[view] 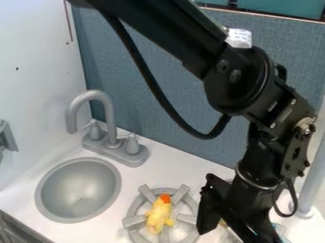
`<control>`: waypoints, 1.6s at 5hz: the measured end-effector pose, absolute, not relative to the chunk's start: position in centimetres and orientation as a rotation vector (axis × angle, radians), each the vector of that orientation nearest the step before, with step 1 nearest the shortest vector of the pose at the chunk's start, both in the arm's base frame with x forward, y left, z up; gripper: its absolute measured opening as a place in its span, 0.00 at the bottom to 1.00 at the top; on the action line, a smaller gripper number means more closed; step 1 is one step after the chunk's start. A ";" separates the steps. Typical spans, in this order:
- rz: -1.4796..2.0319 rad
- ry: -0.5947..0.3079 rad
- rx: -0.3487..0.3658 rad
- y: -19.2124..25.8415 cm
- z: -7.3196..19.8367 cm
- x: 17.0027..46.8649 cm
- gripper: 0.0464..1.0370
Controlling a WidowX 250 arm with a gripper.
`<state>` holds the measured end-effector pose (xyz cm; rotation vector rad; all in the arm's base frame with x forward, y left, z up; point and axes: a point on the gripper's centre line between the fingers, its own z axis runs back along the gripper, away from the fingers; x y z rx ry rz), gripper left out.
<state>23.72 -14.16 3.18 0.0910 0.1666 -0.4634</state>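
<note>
Here; black tool (pixel 228 235) spread wide; beside it, lumpy yellow toy (pixel 158 217) on round, spoked burner (pixel 134 221)

Room above sink (pixel 77 187), faucet (pixel 109 114) behind

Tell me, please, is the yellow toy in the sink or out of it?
Out of the sink: the yellow toy lies on the grey burner beside it.

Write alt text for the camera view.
A black robot arm's end effector hangs low over a white counter, just right of a gray burner on which a yellow toy with an orange tip lies. Further left is a round gray sink, with a faucet behind.
</note>
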 end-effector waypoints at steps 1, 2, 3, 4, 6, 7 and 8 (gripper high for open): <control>-0.467 0.190 0.099 -14.1 2.5 23.5 0.97; -0.510 0.129 0.075 -15.6 0.5 25.4 0.97; -0.568 0.112 0.089 -18.0 -1.7 27.2 0.97; -0.597 0.047 0.062 -19.9 -2.8 28.6 0.97; -0.560 0.039 0.075 -20.8 -4.6 30.1 0.97; -0.546 0.042 0.079 -20.9 -5.5 30.5 0.97; -0.564 0.055 0.084 -21.2 -6.8 30.7 0.97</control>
